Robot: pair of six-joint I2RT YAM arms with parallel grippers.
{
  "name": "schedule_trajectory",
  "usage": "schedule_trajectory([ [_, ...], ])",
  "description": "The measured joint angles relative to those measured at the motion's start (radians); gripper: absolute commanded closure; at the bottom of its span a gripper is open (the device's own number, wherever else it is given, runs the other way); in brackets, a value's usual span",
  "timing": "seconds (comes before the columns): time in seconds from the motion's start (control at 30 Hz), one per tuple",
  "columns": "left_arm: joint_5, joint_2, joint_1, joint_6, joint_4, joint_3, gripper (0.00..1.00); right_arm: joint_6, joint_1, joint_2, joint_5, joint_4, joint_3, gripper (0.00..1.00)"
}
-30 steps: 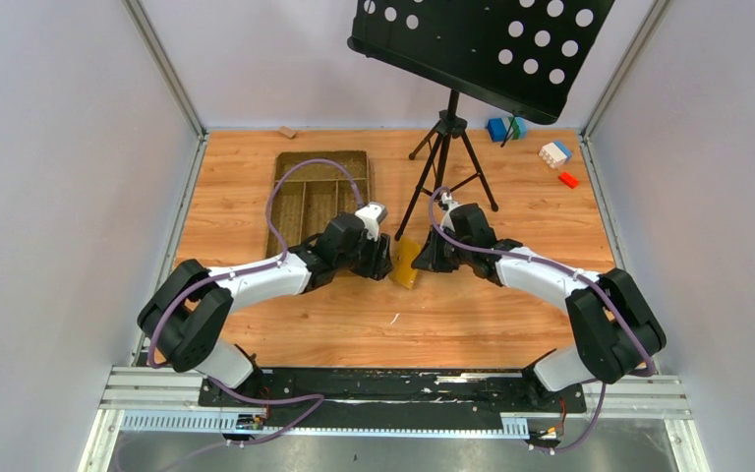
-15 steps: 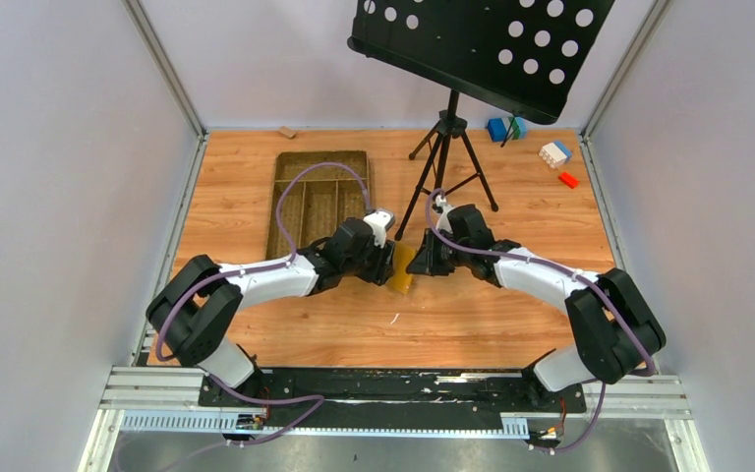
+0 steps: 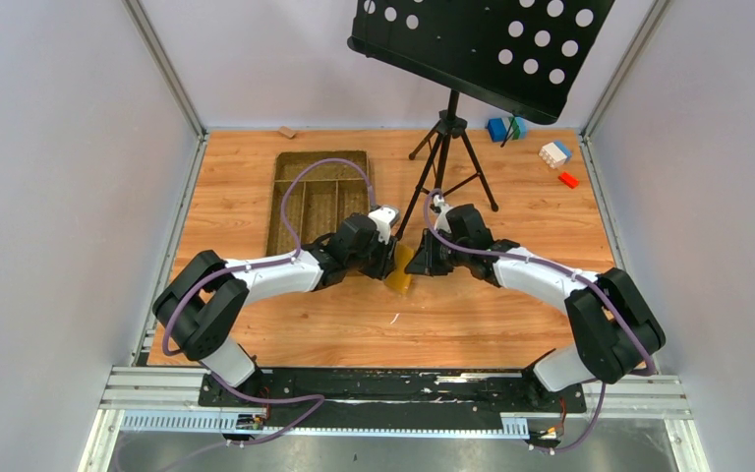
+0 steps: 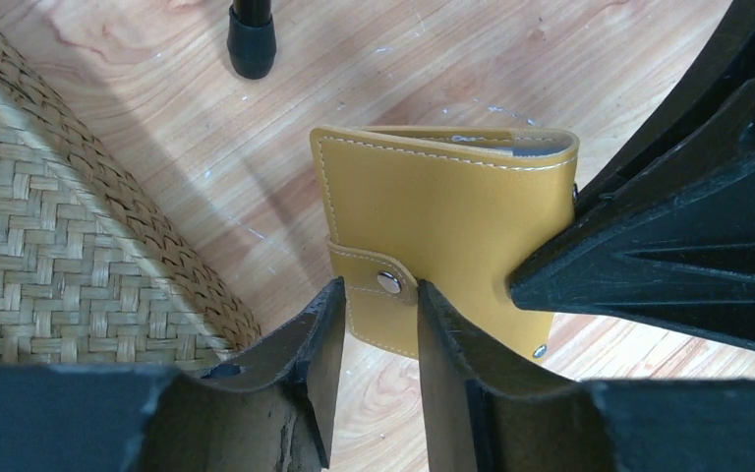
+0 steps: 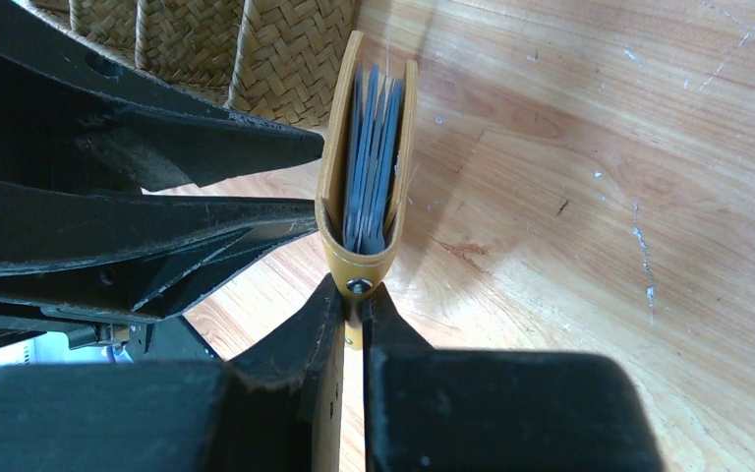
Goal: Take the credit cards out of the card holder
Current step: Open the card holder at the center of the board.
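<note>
Holding the card holder upright over the desk, I have my right gripper clamped on one edge. My left gripper straddles the snap strap; whether it pinches yet, I cannot tell. The card holder is snapped shut, its cards unseen among grey-blue pockets. Unsnapping is the step in hand. Next, I judge, comes a firm pinch and an outward pull.
</note>
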Motion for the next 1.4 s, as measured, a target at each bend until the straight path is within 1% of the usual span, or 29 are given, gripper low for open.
schedule_trajectory([
  [0.03,0.000,0.000,0.000,0.000,0.002,0.000,0.68,0.000,0.000,0.000,0.000,0.001,0.002,1.00],
  [0.1,-0.002,0.002,0.000,-0.001,0.000,0.005,0.79,-0.001,0.001,0.002,0.000,0.001,0.005,1.00],
  [0.2,-0.012,0.020,-0.005,-0.003,-0.008,0.026,0.97,-0.004,0.001,0.008,0.005,0.001,0.011,1.00],
  [0.23,-0.015,0.026,-0.006,-0.005,-0.012,0.033,1.00,-0.004,0.001,0.010,0.007,0.001,0.014,1.00],
  [0.47,-0.045,0.039,-0.006,-0.013,-0.022,0.046,1.00,-0.009,0.003,0.017,0.055,-0.043,0.041,1.00],
  [0.67,-0.045,0.038,0.008,-0.034,-0.014,0.046,1.00,-0.018,0.013,0.017,0.116,-0.081,0.068,1.00],
  [0.83,-0.090,0.039,0.027,-0.035,-0.055,0.047,1.00,-0.026,0.005,0.017,0.135,-0.108,0.074,1.00],
  [1.0,-0.105,0.039,0.036,-0.035,-0.070,0.047,1.00,-0.029,-0.004,0.016,0.135,-0.115,0.074,1.00],
  [1.03,-0.102,0.038,0.035,-0.035,-0.069,0.046,0.98,-0.031,-0.006,0.015,0.133,-0.116,0.074,1.00],
  [1.07,-0.094,0.035,0.035,-0.035,-0.062,0.042,0.94,-0.034,-0.007,0.013,0.132,-0.118,0.074,1.00],
  [1.13,-0.076,0.021,0.036,-0.035,-0.052,0.027,0.89,-0.037,-0.009,0.006,0.126,-0.122,0.074,1.00],
  [1.17,-0.066,0.008,0.035,-0.035,-0.050,0.018,0.84,-0.039,-0.010,0.001,0.121,-0.123,0.074,1.00],
  [1.23,-0.053,-0.019,0.035,-0.034,-0.044,0.001,0.67,-0.045,-0.013,-0.009,0.107,-0.125,0.074,1.00],
  [1.3,-0.044,-0.054,0.036,-0.035,-0.034,-0.020,0.54,-0.049,-0.021,-0.024,0.095,-0.125,0.072,1.00],
  [1.33,-0.042,-0.071,0.036,-0.037,-0.030,-0.030,0.49,-0.051,-0.028,-0.036,0.086,-0.125,0.071,1.00],
  [1.4,-0.039,-0.105,0.036,-0.040,-0.018,-0.048,0.45,-0.052,-0.037,-0.063,0.069,-0.119,0.064,1.00],
])
